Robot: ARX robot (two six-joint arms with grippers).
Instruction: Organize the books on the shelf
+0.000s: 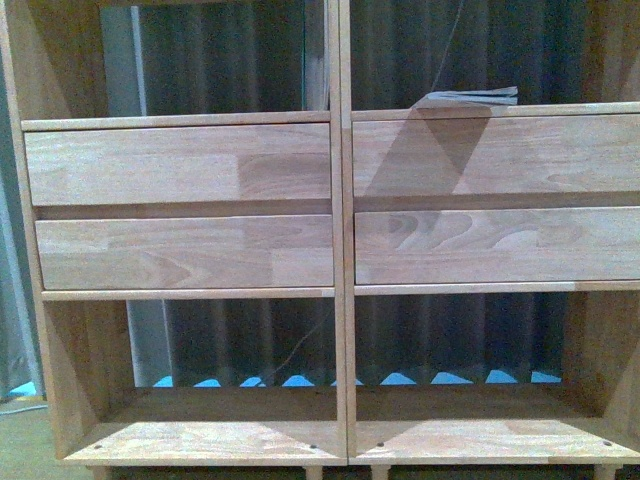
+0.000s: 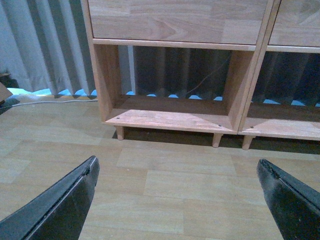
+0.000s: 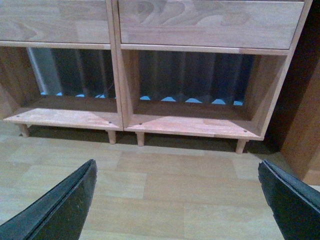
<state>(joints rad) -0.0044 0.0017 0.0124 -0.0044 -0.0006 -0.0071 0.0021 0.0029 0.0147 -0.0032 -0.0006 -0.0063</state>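
The light wooden shelf point(image 1: 335, 250) fills the front view, with four plain drawer fronts point(image 1: 180, 165) across its two columns. A thin pale book point(image 1: 470, 97) lies flat on the board above the right drawers, only its edge showing. Neither arm appears in the front view. My left gripper point(image 2: 177, 162) hangs open over the floor in front of the shelf's lower left compartment point(image 2: 170, 117), holding nothing. My right gripper point(image 3: 176, 163) is open too, empty, facing the lower right compartment point(image 3: 190, 125).
A grey curtain point(image 1: 220, 60) hangs behind the backless compartments. Short peg legs point(image 2: 119, 133) lift the shelf off the pale plank floor point(image 2: 175, 190). A darker brown cabinet point(image 3: 305, 125) stands just right of the shelf. A white cable point(image 2: 50, 101) runs along the floor at the left.
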